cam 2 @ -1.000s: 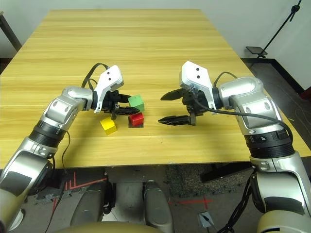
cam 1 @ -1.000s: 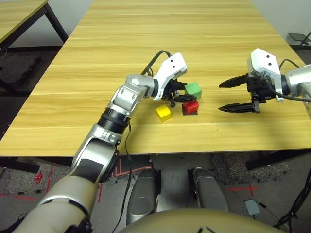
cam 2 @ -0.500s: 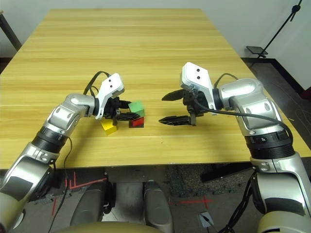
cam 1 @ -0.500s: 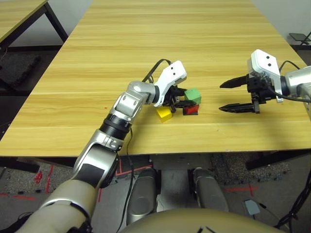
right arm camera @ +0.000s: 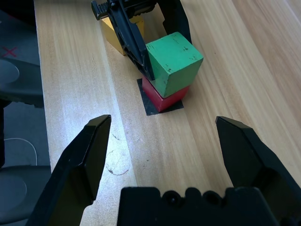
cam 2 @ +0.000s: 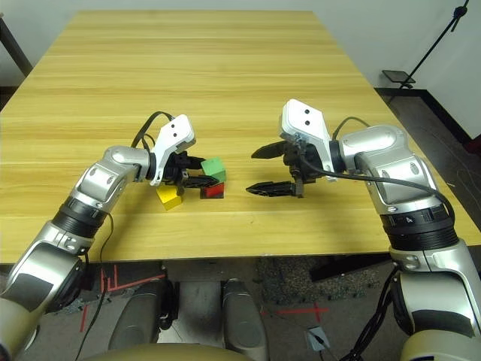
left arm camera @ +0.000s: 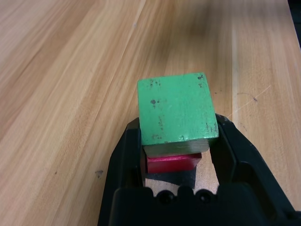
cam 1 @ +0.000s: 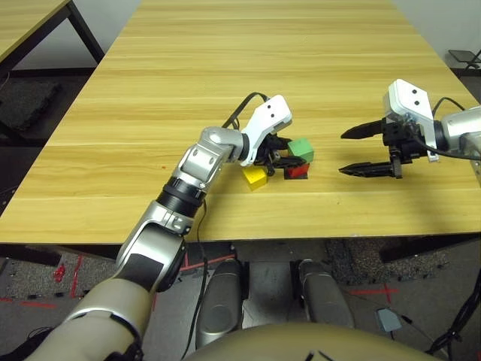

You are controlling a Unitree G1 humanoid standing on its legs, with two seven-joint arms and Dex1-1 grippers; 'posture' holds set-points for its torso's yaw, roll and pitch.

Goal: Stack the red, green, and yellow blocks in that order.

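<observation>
My left gripper (left arm camera: 176, 155) is closed on the green block (left arm camera: 176, 113), which sits on the red block (left arm camera: 171, 162) but overhangs it, slightly askew. The red block rests on the black patch (right arm camera: 157, 106). Risk: releasing now may tip the green block off; a skewed release would drag the red block. The yellow block (cam 1: 254, 177) lies just beside my fingers; a sideways withdrawal could knock it. My right gripper (cam 2: 272, 169) is wide open, empty, well apart.
</observation>
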